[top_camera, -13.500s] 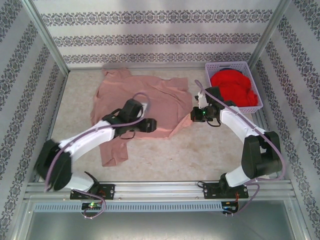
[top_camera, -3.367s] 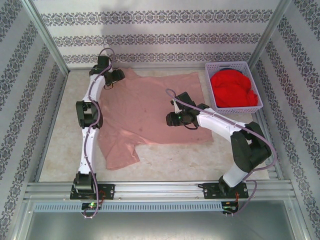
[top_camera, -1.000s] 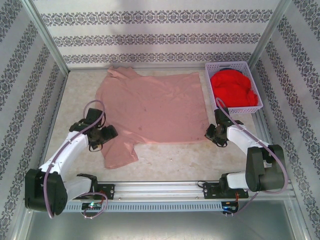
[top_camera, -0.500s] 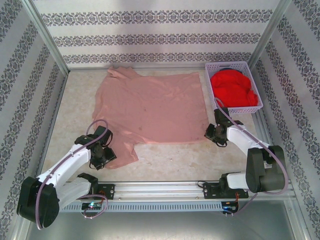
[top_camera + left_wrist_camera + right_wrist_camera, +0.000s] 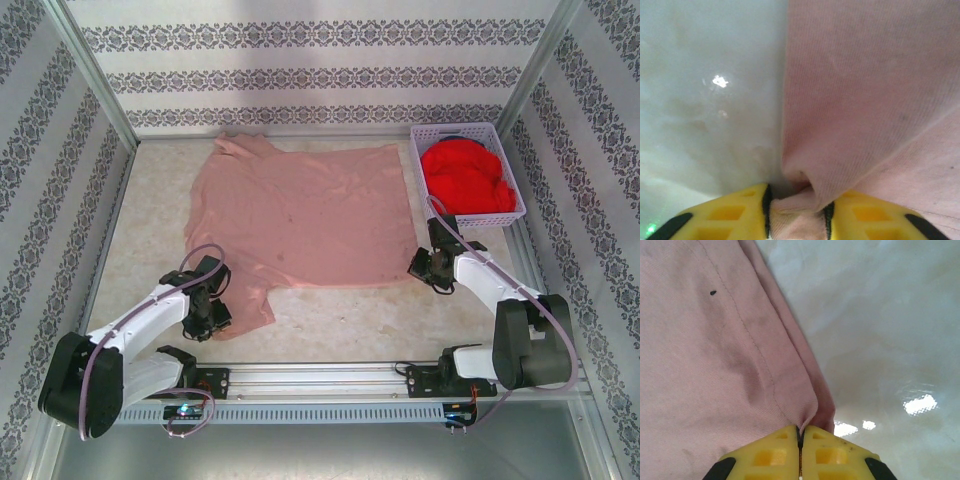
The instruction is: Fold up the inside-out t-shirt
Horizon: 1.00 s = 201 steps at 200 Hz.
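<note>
The inside-out t-shirt (image 5: pixel 300 215), dusty salmon pink, lies spread flat across the middle of the table. One short sleeve (image 5: pixel 245 305) reaches toward the near left. My left gripper (image 5: pixel 213 314) sits on that sleeve's near edge. In the left wrist view a bunched fold of the t-shirt (image 5: pixel 850 100) fills the gap of the left gripper (image 5: pixel 797 212) between its yellow fingers (image 5: pixel 730 215). My right gripper (image 5: pixel 421 268) is at the shirt's near right corner. In the right wrist view the right gripper (image 5: pixel 800 440) is shut on the stitched hem of the t-shirt (image 5: pixel 715 365).
A white basket (image 5: pixel 455 128) holding a bright red garment (image 5: pixel 465 175) stands at the far right, just beyond the right arm. Patterned walls and metal posts close in three sides. A metal rail (image 5: pixel 320 378) runs along the near edge. Bare tabletop (image 5: pixel 350 320) lies between the arms.
The left gripper has slid toward the near edge along the sleeve, and its jaws have closed in on the fabric. The right arm has stayed at the hem corner.
</note>
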Available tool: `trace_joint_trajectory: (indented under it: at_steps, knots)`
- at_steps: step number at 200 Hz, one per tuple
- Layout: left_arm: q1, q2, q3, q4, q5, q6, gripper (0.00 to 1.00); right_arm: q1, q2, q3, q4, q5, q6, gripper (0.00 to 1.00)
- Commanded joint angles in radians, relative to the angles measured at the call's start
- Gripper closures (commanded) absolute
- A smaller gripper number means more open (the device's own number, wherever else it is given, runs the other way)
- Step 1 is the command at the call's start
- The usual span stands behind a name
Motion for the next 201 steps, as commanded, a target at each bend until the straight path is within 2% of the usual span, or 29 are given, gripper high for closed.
trace_joint_trajectory:
  at_steps: [1, 26, 44, 84, 122, 163, 201]
  knots:
    - [-0.012, 0.0, -0.026, 0.054, -0.005, 0.022, 0.73, 0.009, -0.01, 0.001, -0.027, 0.046, -0.029, 0.96]
    - [-0.012, -0.023, -0.026, 0.051, -0.015, 0.021, 0.91, 0.008, 0.0, -0.007, -0.028, 0.053, -0.036, 1.0]
    - [-0.012, -0.03, -0.013, 0.039, -0.02, 0.023, 1.0, 0.009, -0.005, -0.006, -0.037, 0.057, -0.042, 1.0]
    - [0.013, -0.099, 0.067, -0.026, -0.041, 0.031, 1.0, 0.009, -0.013, 0.049, -0.091, 0.056, -0.079, 1.0]
    - [0.112, -0.119, 0.19, -0.078, -0.024, 0.118, 1.0, 0.008, 0.067, 0.149, -0.132, 0.042, -0.145, 1.0]
    - [0.256, -0.121, 0.301, -0.115, 0.05, 0.22, 1.0, 0.01, 0.169, 0.275, -0.176, 0.045, -0.211, 1.0]
    - [0.312, -0.082, 0.401, -0.122, 0.103, 0.287, 1.0, 0.009, 0.23, 0.367, -0.191, 0.055, -0.245, 1.0]
